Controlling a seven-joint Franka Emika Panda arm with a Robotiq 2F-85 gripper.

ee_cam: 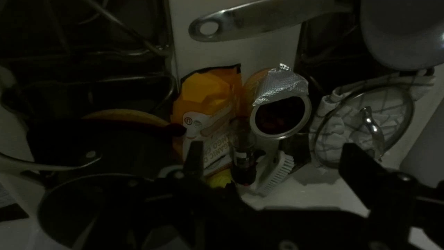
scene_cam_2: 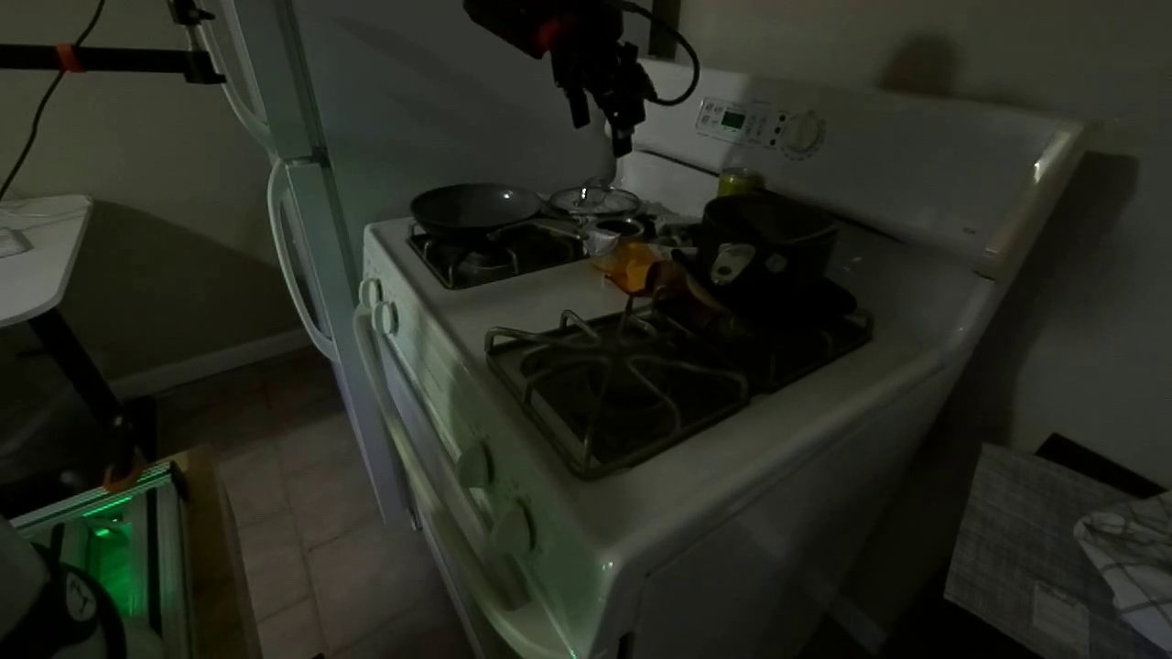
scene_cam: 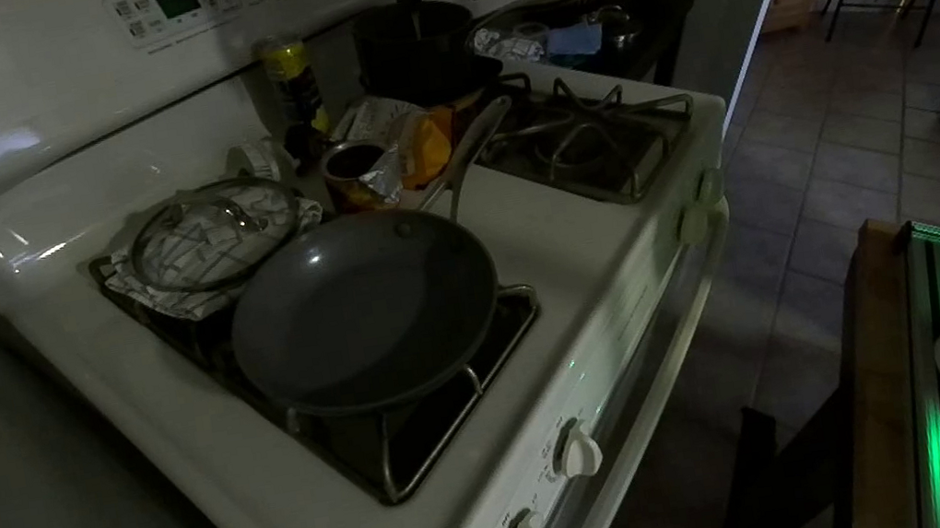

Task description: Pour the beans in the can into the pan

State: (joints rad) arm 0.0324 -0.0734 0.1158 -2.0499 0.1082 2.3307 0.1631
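Can (scene_cam: pixel 348 195): stood upright near the pan (scene_cam: pixel 365 312); I judged it stiff, weighty, best gripped mid-wall, clear of the foil (ee_cam: pixel 283 87).
Beans (ee_cam: pixel 277 121): sat inside, probably sloppy.
Gripper (ee_cam: pixel 272 147): hung spread, empty.

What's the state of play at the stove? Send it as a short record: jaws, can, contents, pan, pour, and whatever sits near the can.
Jaws: apart, gripping nothing, above the stove
Can: upright and open, silver foil at one side of its rim
Contents: dark with faint reddish patches; too dim to make out
Pan: on the stove, inside bare
Pour: not yet done
Near the can: orange bag, small bottle, brush, glass lid on a checked cloth
Also on the stove: black pot
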